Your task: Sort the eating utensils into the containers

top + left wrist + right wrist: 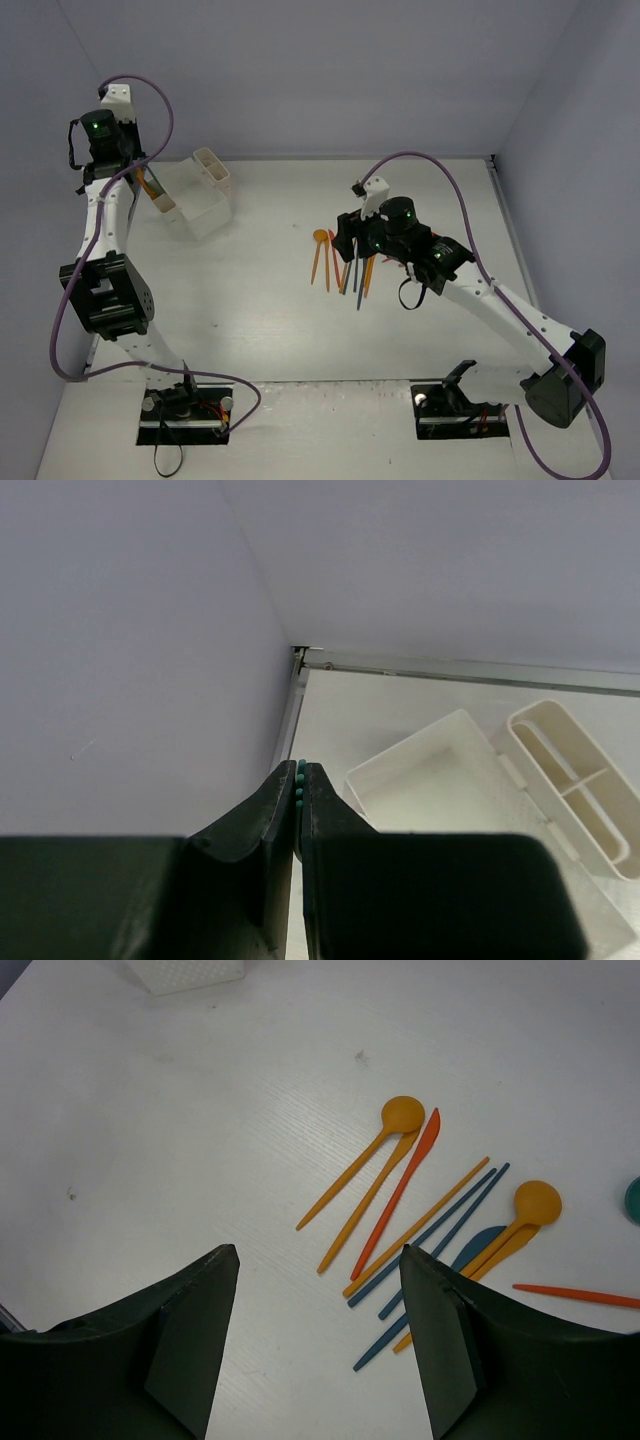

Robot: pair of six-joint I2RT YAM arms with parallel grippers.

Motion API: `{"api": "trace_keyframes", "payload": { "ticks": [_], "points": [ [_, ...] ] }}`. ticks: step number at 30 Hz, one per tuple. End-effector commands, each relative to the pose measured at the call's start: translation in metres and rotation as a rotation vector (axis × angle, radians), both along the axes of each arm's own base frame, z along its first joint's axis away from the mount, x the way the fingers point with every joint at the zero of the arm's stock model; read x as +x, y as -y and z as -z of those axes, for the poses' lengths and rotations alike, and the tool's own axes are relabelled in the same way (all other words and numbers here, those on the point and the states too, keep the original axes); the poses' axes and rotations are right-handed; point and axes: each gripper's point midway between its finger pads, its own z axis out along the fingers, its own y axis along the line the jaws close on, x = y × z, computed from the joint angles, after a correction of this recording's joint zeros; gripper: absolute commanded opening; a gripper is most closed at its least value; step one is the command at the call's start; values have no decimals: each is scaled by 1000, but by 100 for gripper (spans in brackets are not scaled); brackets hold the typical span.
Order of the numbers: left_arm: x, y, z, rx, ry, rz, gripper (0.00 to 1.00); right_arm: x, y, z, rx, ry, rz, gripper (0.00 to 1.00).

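The containers (208, 190) are white open-top bins at the back left; in the left wrist view a large bin (440, 780) and a divided bin (575, 770) show. My left gripper (128, 139) hangs beside the bins' left side, shut (299, 770) on a teal fork whose tines (299, 786) poke out between the fingers. Several orange, red and blue utensils (342, 265) lie in a loose pile mid-table. My right gripper (350, 245) hovers open and empty over the pile's back edge. An orange spoon (403, 1115), a red knife (400, 1190) and blue handles (430, 1230) lie just ahead.
The side wall (130, 660) and the table's back corner (298, 655) are close to my left gripper. Another orange spoon (537, 1202) and a teal piece (633, 1200) lie at the right of the pile.
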Motion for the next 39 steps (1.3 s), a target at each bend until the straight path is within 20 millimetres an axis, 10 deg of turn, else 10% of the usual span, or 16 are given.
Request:
{"api": "trace_keyframes", "payload": {
  "ticks": [1,25,39],
  "points": [
    [8,-16,-75,87,213,-16,0,4,-7,-11,36,20,-23,63],
    [24,-33,1,61,122,-53,8,11,-2,-2,16,-4,10,63],
    [-7,-20,-37,-5,191,-63,57,20,13,18,-4,-53,139,62]
  ]
}}
